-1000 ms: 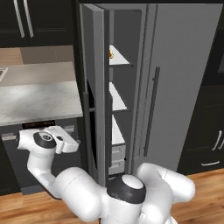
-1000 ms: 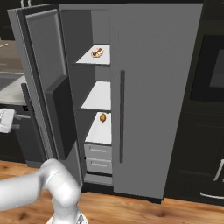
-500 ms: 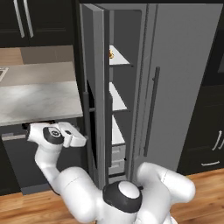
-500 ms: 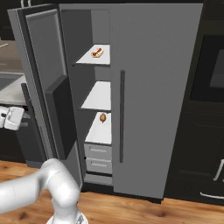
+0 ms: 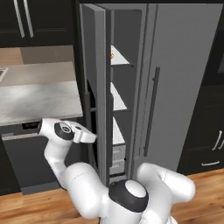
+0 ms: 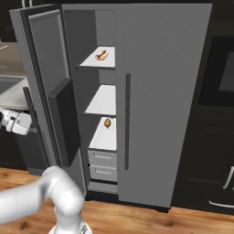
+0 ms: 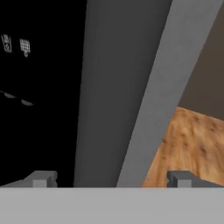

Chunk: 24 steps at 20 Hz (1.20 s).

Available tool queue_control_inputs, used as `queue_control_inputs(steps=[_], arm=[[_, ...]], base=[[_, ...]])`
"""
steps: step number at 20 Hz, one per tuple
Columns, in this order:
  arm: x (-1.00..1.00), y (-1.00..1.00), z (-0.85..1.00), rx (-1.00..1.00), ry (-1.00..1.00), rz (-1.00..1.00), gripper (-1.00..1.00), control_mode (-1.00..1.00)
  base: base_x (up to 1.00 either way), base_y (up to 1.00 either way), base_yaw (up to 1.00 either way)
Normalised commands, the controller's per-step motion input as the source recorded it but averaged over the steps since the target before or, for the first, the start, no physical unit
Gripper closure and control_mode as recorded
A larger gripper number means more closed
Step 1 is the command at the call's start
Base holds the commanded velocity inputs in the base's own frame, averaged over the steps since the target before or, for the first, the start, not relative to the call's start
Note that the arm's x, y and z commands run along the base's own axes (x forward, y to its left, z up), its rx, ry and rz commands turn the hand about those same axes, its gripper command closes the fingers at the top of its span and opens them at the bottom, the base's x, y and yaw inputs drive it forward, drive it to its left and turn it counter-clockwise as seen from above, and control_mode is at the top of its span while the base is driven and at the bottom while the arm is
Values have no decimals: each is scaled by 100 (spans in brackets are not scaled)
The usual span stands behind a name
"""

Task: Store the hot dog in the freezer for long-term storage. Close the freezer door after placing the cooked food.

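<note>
The hot dog (image 6: 102, 55), a tan bun with a red sausage, lies on the top white shelf of the freezer (image 6: 104, 101). The freezer door (image 6: 45, 87) stands wide open, swung to the left, and appears edge-on in the left base view (image 5: 99, 87). My gripper (image 5: 92, 138) is on the door's outer side at about mid height, close to its dark bar handle (image 5: 89, 118). In the hand view my gripper (image 7: 110, 179) is open, with nothing between its fingertips (image 7: 41, 178). They face the grey door face and its black dispenser panel (image 7: 35, 96).
A tiny orange-brown item (image 6: 108, 123) sits on the third shelf, above pale grey drawers (image 6: 103, 158). The plain grey door (image 6: 164, 91) is shut. A grey counter (image 5: 35, 98) over black cabinets stands left of the open door. Wood floor (image 6: 146, 219) lies below.
My hand has moved right, from beside the counter's front toward the outer face of the open freezer door. The door has swung slightly towards closed; the hot dog has not moved.
</note>
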Motion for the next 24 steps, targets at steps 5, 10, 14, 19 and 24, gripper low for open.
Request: queue_control_inputs(steps=[5,10,14,19,24], arm=[[0,-66,0,0,12,0,-100,-100],[0,-89,0,0,8,0,-100,-100],[16,-83,-7,2,2,1,-100,-100],[22,-90,-18,0,0,7,-100,-100],[38,-84,-16,0,0,9,-100,-100]], base=[[0,0,0],[0,0,0],[0,0,0],[0,0,0],[0,0,0]])
